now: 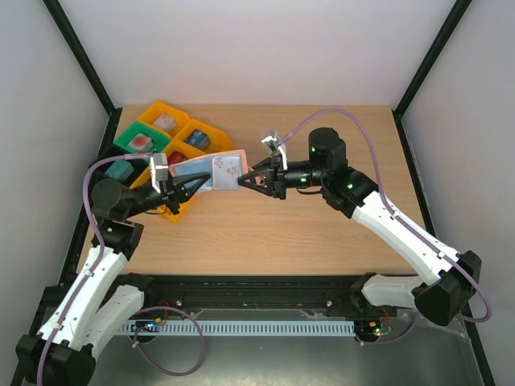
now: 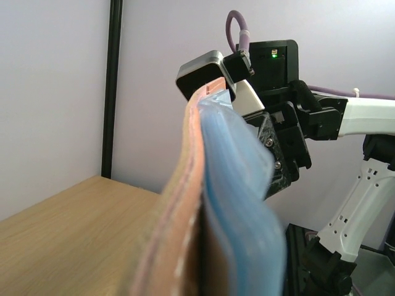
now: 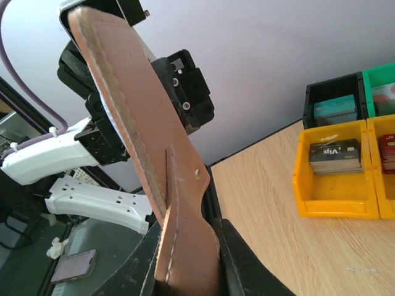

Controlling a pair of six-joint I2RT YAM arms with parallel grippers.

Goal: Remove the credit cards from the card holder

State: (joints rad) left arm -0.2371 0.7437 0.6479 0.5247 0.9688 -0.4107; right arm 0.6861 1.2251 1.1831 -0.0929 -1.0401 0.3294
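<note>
Tan card holder (image 3: pixel 142 135), which I held off the wood between the two arms, hung above the far-left part of the worktop (image 1: pixel 306 233). The left gripper (image 1: pixel 191 186) had its jaws pressed together on the holder's left end. The right gripper (image 1: pixel 246 179) met it from the right, its jaws part open around the opposite end of the leather. In the right wrist view its dark fingers (image 3: pixel 237 268) sat on either side of the stitched flap.

The holder stood on edge and tilted, with a small pale stud on its brown outer face and a line of light stitching along its border. Light blue plastic sleeves (image 2: pixel 237 203) lay packed against its inner side, within the fold. Their edges showed just beside the tan leather in the left wrist view. From above, the face turned to the camera showed blue and white, and a salmon-pink strip ran along the far edge.

Beyond the holder, at the far left of the worktop, I could see a cluster of plastic trays. Among them were a yellow tray (image 3: pixel 336 203) carrying a dark block (image 3: pixel 335 155) marked "Vip", a black tray (image 3: pixel 308 102) with a teal block inside, and a green tray (image 3: pixel 378 69) next to it. Both arms reached in from the near edge, and their fingertips came close together at the holder.
</note>
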